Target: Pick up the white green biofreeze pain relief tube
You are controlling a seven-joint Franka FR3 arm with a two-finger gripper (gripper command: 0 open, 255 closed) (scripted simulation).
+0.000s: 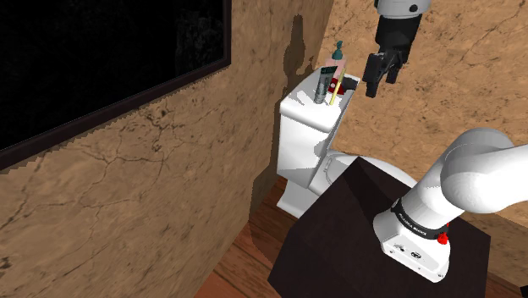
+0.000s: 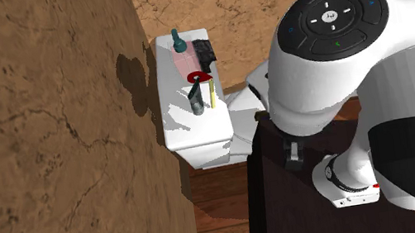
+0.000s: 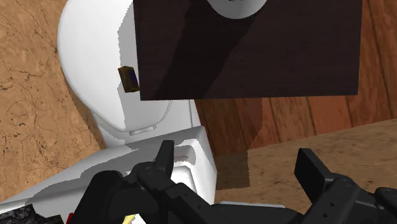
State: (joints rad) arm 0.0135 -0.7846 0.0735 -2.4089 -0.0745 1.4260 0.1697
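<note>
A dark grey tube stands upright on the white toilet tank lid. Close around it are a pink bottle with a teal top, a red item, a yellow stick and a black object. My black gripper hangs open in the air beside the tank, off to the shoulder view's right of these items and a little higher. In the wrist view its fingers stand wide apart with nothing between them, above the tank's edge.
The toilet bowl lies between the tank and my dark stand; a small brown and blue object sits on the seat. Brown walls close in behind the tank, with a black panel. The floor is wood.
</note>
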